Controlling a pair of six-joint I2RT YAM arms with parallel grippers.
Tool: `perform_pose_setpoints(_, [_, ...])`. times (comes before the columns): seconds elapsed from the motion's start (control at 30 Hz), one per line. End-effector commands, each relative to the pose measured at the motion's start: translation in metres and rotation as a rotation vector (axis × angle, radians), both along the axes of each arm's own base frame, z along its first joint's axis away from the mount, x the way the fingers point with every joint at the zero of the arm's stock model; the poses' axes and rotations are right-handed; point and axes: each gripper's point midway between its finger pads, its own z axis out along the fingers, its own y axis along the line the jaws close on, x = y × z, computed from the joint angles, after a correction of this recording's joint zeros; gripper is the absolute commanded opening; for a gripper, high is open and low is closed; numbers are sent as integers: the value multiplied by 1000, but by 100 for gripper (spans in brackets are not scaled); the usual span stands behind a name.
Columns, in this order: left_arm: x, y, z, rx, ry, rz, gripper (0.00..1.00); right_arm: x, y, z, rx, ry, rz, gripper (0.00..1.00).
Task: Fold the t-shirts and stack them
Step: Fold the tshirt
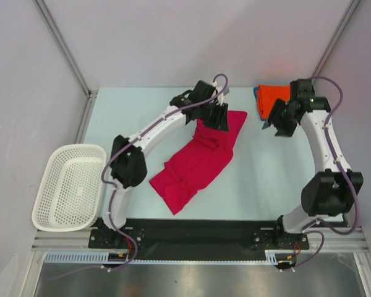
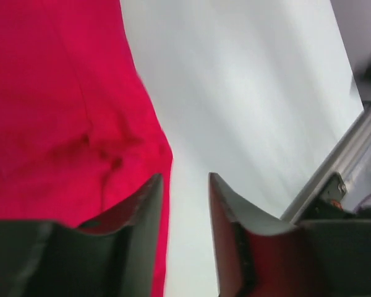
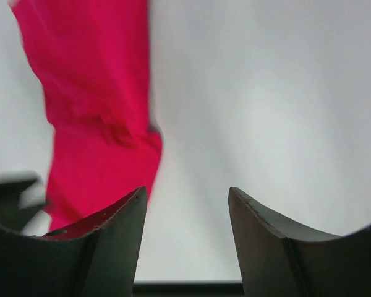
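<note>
The crimson t-shirt (image 1: 198, 162) lies crumpled in a long diagonal strip in the middle of the table. It also shows in the left wrist view (image 2: 55, 105) and the right wrist view (image 3: 93, 105). My left gripper (image 1: 219, 117) hangs over the shirt's far end, open and empty, straddling the cloth's edge (image 2: 184, 185). The folded orange t-shirt (image 1: 273, 97) lies at the back right on a blue one (image 1: 257, 99), of which only an edge shows. My right gripper (image 1: 277, 121) is just in front of that stack, open and empty over bare table (image 3: 187, 201).
A white perforated basket (image 1: 71, 185) stands empty at the left edge. Grey walls with metal corner posts (image 1: 65, 46) close in the table. The black base rail (image 1: 191, 235) runs along the near edge.
</note>
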Motion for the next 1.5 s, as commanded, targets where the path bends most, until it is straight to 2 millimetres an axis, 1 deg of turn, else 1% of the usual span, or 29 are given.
perform_pose_setpoints(0.0, [53, -26, -8, -44, -65, 47, 38, -50, 26, -9, 69, 27, 71, 61])
perform_pose_setpoints(0.03, [64, -30, -10, -57, -80, 57, 28, -62, 36, -23, 79, 50, 97, 61])
perform_pose_setpoints(0.07, [73, -35, -6, -81, -99, 64, 22, -69, 40, -26, 81, 49, 109, 61])
perform_pose_setpoints(0.1, [81, -38, -26, -83, -76, 73, 15, -77, 43, -22, 79, 25, 122, 61])
perform_pose_setpoints(0.13, [86, -40, -31, -96, -75, 75, 8, -85, 46, -29, 63, 40, 135, 61])
perform_pose_setpoints(0.2, [97, -42, -49, -91, -94, 88, 0, -93, 41, -27, 31, 26, 123, 61])
perform_pose_setpoints(0.3, [104, -46, -66, -91, -120, 80, 0, -104, 38, -30, 21, 20, 123, 61])
perform_pose_setpoints(0.33, [106, -47, -80, -85, -113, 82, 0, -106, 39, -31, 25, 18, 131, 61])
perform_pose_setpoints(0.4, [110, -47, -95, -66, -111, 91, 0, -113, 39, -38, 23, 35, 134, 61])
perform_pose_setpoints(0.43, [113, -45, -111, -40, -102, 102, 0, -114, 39, -37, 23, 25, 132, 61])
perform_pose_setpoints(0.47, [119, -46, -109, -33, -120, 114, 0, -117, 39, -42, 26, 38, 124, 61])
perform_pose_setpoints(0.57, [129, -34, -125, 40, -145, 170, 0, -120, 42, -42, 40, 21, 113, 61])
perform_pose_setpoints(0.67, [136, -33, -130, 16, -130, 187, 0, -124, 53, -44, 28, 16, 129, 61])
perform_pose_setpoints(0.8, [151, -26, -134, -64, -71, 230, 0, -126, 83, -38, -8, -11, 197, 61])
perform_pose_setpoints(0.83, [156, -28, -131, -103, -76, 230, 0, -123, 90, -35, 4, -23, 199, 61])
perform_pose_setpoints(0.87, [155, -31, -130, -147, -51, 204, 0, -121, 97, -35, 10, -28, 211, 61])
perform_pose_setpoints(0.9, [164, -24, -130, -176, -28, 236, 0, -120, 104, -38, 6, -22, 224, 61])
perform_pose_setpoints(0.93, [168, -20, -139, -183, -5, 249, 0, -117, 116, -38, 18, -36, 249, 61])
perform_pose_setpoints(1.0, [184, -8, -134, -247, 29, 280, 0, -114, 130, -46, 16, -16, 275, 61])
perform_pose_setpoints(1.03, [189, -3, -145, -258, 53, 290, 0, -114, 140, -48, 17, -17, 300, 61])
perform_pose_setpoints(1.1, [200, 7, -137, -318, 78, 290, 0, -108, 151, -49, 21, -11, 312, 61])
perform_pose_setpoints(1.13, [203, 10, -138, -330, 88, 291, 0, -106, 156, -55, 14, 10, 319, 61])
perform_pose_setpoints(1.17, [206, 13, -138, -340, 93, 293, 0, -103, 165, -51, 21, 1, 333, 61])
perform_pose_setpoints(1.23, [216, 30, -141, -351, 117, 326, 0, -97, 174, -57, 17, 18, 343, 61])
perform_pose_setpoints(1.27, [224, 47, -149, -346, 136, 364, 0, -94, 182, -54, 21, 10, 356, 61])
perform_pose_setpoints(1.3, [229, 58, -152, -343, 148, 390, 0, -91, 187, -54, 25, 7, 362, 61])
perform_pose_setpoints(1.37, [239, 76, -153, -365, 159, 412, 0, -89, 200, -66, 25, 34, 390, 61])
perform_pose_setpoints(1.4, [249, 94, -151, -360, 138, 437, 0, -85, 209, -65, 38, 26, 409, 62])
perform_pose_setpoints(1.47, [259, 110, -145, -363, 105, 451, 0, -83, 226, -77, 52, 46, 454, 62])
